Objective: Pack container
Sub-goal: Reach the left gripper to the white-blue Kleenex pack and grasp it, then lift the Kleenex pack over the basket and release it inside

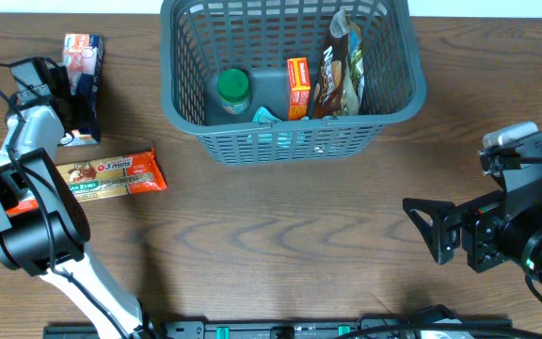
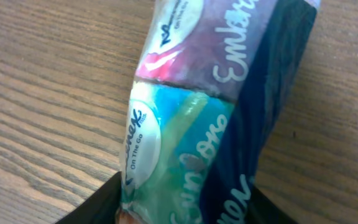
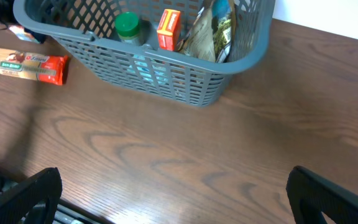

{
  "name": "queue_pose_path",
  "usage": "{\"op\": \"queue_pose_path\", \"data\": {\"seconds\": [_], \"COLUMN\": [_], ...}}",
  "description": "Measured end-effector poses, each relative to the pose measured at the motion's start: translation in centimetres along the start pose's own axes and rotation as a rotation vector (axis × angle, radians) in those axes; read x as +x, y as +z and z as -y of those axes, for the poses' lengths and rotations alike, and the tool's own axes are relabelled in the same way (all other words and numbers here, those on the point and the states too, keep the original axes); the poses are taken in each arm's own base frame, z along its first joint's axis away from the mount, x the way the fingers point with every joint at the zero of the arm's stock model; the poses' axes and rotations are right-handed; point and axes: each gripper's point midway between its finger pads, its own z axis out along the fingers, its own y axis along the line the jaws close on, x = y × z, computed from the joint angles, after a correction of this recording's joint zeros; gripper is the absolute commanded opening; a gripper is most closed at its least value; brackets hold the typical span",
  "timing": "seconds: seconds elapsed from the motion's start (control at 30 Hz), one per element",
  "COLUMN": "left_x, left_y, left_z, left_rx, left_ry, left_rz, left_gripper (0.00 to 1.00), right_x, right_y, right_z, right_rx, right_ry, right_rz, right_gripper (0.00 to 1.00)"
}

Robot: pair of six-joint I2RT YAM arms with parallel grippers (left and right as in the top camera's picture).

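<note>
The grey-blue basket (image 1: 294,143) stands at the back centre and also shows in the right wrist view (image 3: 185,78). It holds a green-lidded jar (image 1: 233,89), an orange box (image 1: 297,87) and a brown snack bag (image 1: 340,68). My left gripper (image 1: 71,94) is at the far left, its jaws pressed on both sides of a Kleenex tissue pack (image 2: 197,118) that lies on the table (image 1: 83,56). My right gripper (image 1: 420,229) is open and empty over bare wood at the right, well in front of the basket (image 3: 179,202).
A long red-and-gold spaghetti pack (image 1: 111,174) lies on the table left of the basket, just in front of the tissue pack; it also shows in the right wrist view (image 3: 20,62). A black rail (image 1: 271,330) runs along the front edge.
</note>
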Motion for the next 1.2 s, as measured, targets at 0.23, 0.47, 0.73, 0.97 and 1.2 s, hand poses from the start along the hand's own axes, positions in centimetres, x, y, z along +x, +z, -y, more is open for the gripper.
{"op": "queue_pose_path", "data": {"seconds": [0.23,0.47,0.73,0.97,1.2], "left_x": [-0.1,-2.5,-10.8,-11.1,-5.7], "left_y": [-0.2,-4.2,-21.8,-38.6,-43.4], "left_z": [0.0,-0.2,1.4,10.7,17.6], "left_rx": [0.000,-0.006,0.015,0.208,0.407], "left_ry": [-0.029,-0.048,-0.005,0.282,0.713], "left_rz": [0.002,0.080,0.483,0.826,0.889], "left_gripper": [0.13,0.08,0.05,0.06,0.06], "right_x": [0.0,0.0,0.0,0.0,0.0], "right_y": [0.0,0.0,0.0,0.0,0.0], "right_z": [0.0,0.0,0.0,0.0,0.0], "right_rx": [0.000,0.000,0.000,0.000,0.000], "right_ry": [0.000,0.000,0.000,0.000,0.000], "right_rz": [0.000,0.000,0.000,0.000,0.000], "right_gripper": [0.99,0.99,0.99,0.99,0.99]}}
